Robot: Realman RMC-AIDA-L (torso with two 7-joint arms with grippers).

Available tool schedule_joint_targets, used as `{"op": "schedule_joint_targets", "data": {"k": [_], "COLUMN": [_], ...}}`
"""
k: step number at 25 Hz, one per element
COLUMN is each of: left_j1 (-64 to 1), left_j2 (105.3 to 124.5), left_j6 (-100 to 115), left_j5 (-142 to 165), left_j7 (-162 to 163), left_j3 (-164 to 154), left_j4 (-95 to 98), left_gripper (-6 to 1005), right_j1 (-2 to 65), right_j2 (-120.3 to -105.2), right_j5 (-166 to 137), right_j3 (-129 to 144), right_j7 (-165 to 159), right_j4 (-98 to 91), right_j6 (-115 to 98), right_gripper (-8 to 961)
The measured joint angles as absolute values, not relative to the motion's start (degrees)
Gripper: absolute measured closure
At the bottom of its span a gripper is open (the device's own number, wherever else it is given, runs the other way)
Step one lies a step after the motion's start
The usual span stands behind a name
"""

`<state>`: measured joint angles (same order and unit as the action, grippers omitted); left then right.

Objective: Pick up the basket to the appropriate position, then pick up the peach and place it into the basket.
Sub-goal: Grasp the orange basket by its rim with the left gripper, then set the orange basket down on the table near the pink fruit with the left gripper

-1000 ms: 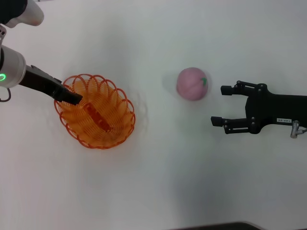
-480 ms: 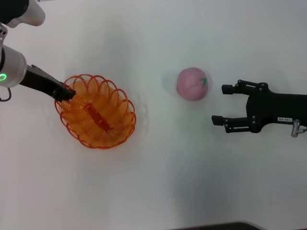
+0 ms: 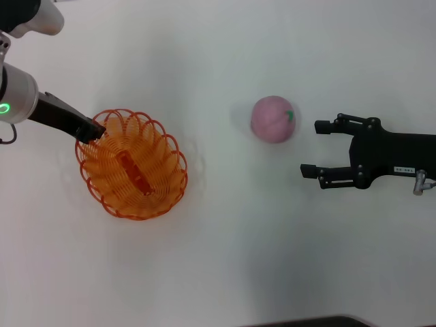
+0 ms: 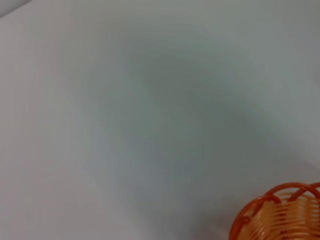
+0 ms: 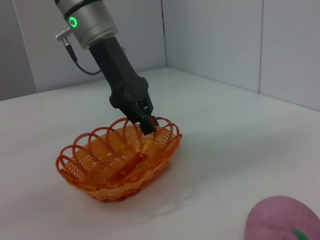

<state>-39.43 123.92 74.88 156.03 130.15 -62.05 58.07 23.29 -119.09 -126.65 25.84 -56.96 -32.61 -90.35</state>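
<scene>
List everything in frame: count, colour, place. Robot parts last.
basket: 1, orange wire, on the table toward the robot's left; the far end looks slightly raised in the right wrist view
peach: 1, pink with a green leaf mark, on the table right of centre, apart from the basket
table: 1, white, under everything
left gripper: 1, black, at the basket's far-left rim, fingers shut on the rim
right gripper: 1, black, to the right of the peach and not touching it, fingers open toward it
</scene>
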Motion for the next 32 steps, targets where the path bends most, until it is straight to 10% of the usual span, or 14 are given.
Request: {"op": "schedule_joint_targets", "data": {"k": [32], "left_j1": [-44.99], "left_j2": [117.66], "left_j6": [92.14], "left_j5": [147.96], "left_j7": [144.82], "left_j3": [-36.45], "left_j4": [47.54], "left_gripper": [929], "right_j1": [23.55], "right_j2": [-119.00], "right_j5": [-126.65], "right_j3": [25.84], "right_j7": [-57.05], "right_j4": [-32.61], "right_j6": [-90.35], "right_gripper": [22]}}
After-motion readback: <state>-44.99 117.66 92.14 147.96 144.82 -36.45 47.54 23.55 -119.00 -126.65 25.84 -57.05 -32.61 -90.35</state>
